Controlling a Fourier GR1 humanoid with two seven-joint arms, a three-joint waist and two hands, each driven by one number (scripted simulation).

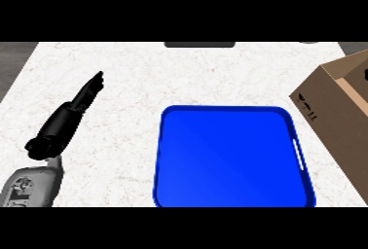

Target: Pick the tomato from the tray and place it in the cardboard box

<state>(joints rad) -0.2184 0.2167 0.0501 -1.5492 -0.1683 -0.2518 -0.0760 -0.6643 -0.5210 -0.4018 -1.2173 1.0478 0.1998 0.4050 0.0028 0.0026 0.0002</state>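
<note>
A blue tray (230,155) lies on the white counter at lower centre, and nothing shows in it. The cardboard box (338,114) stands at the right edge, its open top partly cut off by the view. No tomato is visible anywhere. My left hand (84,95) stretches up and away at the left of the tray, fingers straight and together, holding nothing. The right hand just shows as a black bit at the right edge, over the box.
A dark flat object (200,44) sits at the counter's far edge, top centre. Grey floor shows past the counter's left edge (14,63) and at the top right corner.
</note>
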